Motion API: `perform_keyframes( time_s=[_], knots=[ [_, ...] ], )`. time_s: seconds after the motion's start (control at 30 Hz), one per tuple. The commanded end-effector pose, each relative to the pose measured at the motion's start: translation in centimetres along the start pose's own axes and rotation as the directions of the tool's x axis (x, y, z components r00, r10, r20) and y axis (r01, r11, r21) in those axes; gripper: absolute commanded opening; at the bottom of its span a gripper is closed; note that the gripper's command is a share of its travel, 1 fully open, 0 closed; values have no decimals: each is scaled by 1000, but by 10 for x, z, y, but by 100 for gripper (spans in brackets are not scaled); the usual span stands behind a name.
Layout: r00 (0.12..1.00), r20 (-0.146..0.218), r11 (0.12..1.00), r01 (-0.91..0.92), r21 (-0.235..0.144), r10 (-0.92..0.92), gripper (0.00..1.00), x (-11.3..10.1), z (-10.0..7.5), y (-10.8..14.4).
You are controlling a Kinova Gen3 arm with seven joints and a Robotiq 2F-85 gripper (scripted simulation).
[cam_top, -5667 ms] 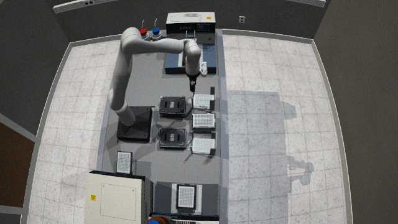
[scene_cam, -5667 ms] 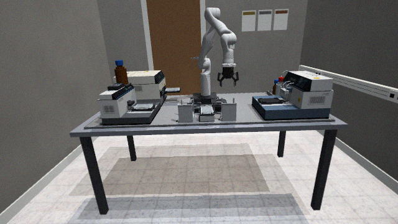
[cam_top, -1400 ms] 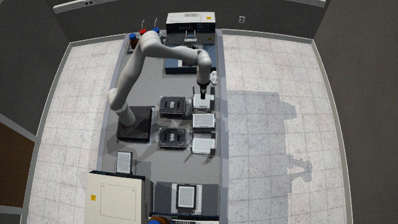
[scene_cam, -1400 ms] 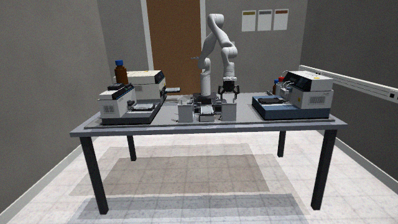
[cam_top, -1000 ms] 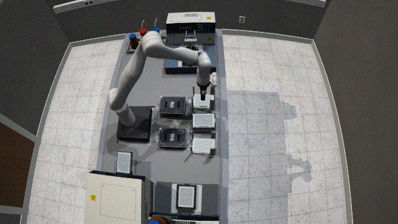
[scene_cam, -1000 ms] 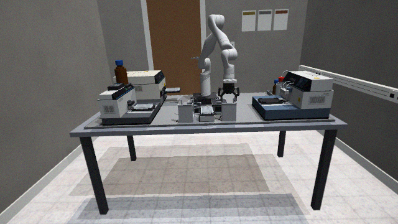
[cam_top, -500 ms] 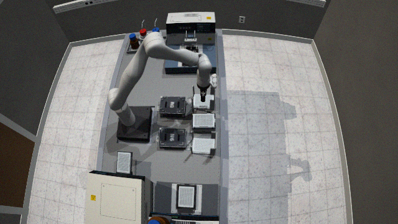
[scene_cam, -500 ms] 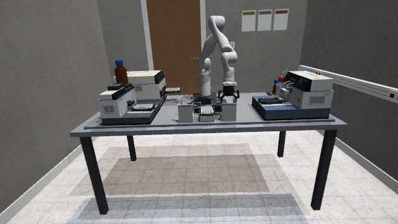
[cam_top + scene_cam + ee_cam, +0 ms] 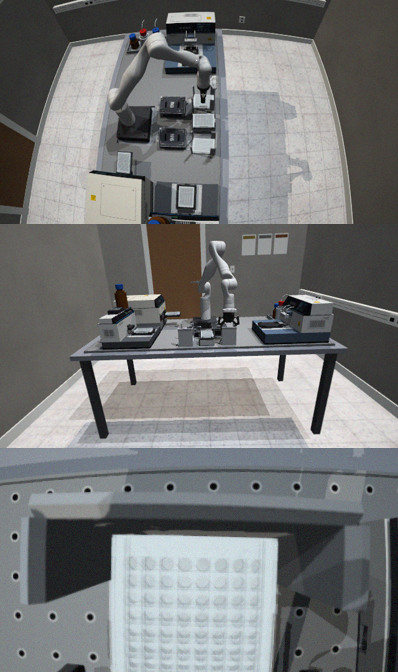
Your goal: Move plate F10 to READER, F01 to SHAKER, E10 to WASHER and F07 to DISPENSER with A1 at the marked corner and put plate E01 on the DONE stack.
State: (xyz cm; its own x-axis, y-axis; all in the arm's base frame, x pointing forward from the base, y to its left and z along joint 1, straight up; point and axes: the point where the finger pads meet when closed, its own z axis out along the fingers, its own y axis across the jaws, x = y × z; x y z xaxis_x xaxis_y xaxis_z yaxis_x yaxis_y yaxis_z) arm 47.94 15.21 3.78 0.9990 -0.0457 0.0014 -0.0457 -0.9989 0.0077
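Gripper (image 9: 228, 318) hung fully open, empty, pointing straight down just above rack (image 9: 229, 336) at right end of row of three stations on table (image 9: 205, 350). Wrist view looked into rack: white well plate (image 9: 194, 603) lay deep between grey walls (image 9: 200, 505), under gripper, untouched. Top view: arm (image 9: 140, 65) reached from base (image 9: 146, 134) over that rack; another plate (image 9: 203, 120) sat in middle station, third station (image 9: 203, 145) beyond. Station labels unreadable.
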Motion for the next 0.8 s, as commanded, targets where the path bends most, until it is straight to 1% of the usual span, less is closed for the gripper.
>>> perform_keyframes(
  time_s=[0.0, 0.47, 0.77],
  knots=[
    [1000, 2, 1000, -3, 4, 3, 100, -1, 7, -1],
    [1000, 2, 1000, -3, 4, 3, 100, -1, 23, -1],
    [1000, 1, 1000, -3, 4, 3, 100, -1, 23, -1]
  ],
)
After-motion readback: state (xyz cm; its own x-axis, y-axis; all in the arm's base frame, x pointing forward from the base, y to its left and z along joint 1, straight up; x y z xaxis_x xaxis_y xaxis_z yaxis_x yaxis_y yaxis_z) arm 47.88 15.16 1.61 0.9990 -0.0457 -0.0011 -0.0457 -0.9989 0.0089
